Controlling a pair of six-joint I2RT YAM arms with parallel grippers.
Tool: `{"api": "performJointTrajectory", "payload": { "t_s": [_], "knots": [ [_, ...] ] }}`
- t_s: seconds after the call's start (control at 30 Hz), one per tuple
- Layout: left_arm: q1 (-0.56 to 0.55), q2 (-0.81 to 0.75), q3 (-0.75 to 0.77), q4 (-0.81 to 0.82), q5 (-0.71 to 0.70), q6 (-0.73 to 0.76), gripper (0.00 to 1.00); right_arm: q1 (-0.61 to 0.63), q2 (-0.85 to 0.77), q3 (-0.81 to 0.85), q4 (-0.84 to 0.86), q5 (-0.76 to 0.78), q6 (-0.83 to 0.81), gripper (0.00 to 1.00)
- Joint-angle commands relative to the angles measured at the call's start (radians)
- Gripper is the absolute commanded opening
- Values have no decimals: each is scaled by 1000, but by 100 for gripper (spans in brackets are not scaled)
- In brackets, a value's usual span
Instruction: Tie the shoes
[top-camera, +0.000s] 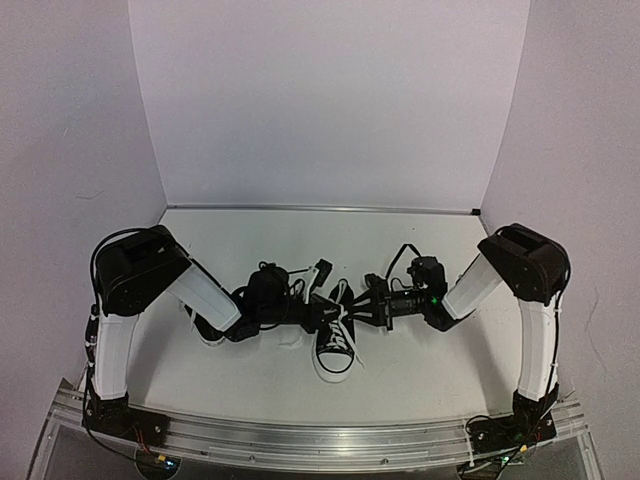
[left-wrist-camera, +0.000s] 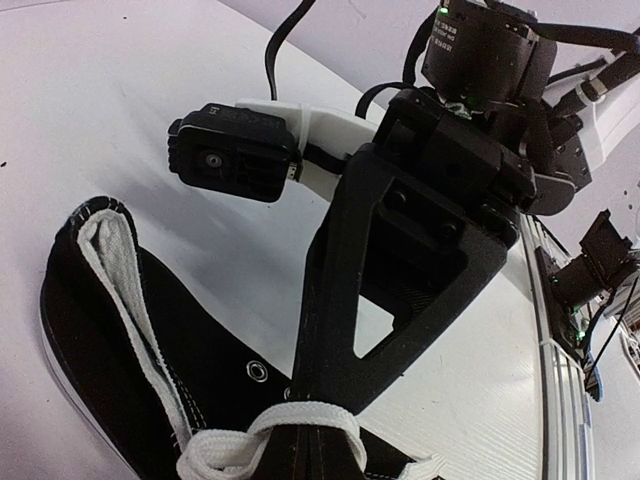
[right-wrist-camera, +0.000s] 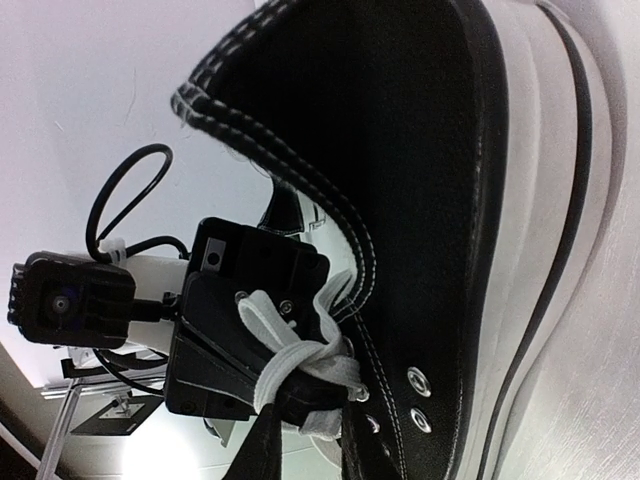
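Limp white lace (right-wrist-camera: 272, 332) at the shoe's (top-camera: 335, 350) eyelets was pinched by the left gripper (right-wrist-camera: 300, 368); the right gripper's (left-wrist-camera: 310, 455) state was not discernible.

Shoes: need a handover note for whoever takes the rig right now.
Left gripper: shut, apparently pinching the lace over the eyelets.
Right gripper: tip at the same lace; open or shut unclear.
Shoe: upright at the centre of the table, toe toward the arm bases. Second shoe not clearly visible.
Done: lace lifted and wrapped at the fingertips; no finished bow visible.
Left: complete the knot, then the other shoe.
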Motion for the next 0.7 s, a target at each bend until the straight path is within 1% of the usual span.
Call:
{"api": "performJointTrajectory", "payload": {
  "t_s": [0.0, 0.13, 0.3, 0.4, 0.53, 0.67],
  "knots": [
    [6, 16, -6, 94, -7, -38, 0, 7, 59, -24, 209, -14, 125, 19],
    [6, 19, -7, 100, -3, -45, 0, 7, 70, -29, 243, -10, 147, 14],
    [6, 17, -7, 97, -5, -44, 0, 7, 70, -31, 250, -8, 154, 0],
    [6, 17, -5, 94, -7, -43, 0, 7, 70, -34, 252, -6, 154, 0],
    [6, 6, -7, 69, -11, -30, 5, 8, 63, -42, 252, -2, 154, 0],
    [6, -31, -21, 20, -22, -10, 18, 5, 55, -48, 250, 5, 153, 0]
  ]
}}
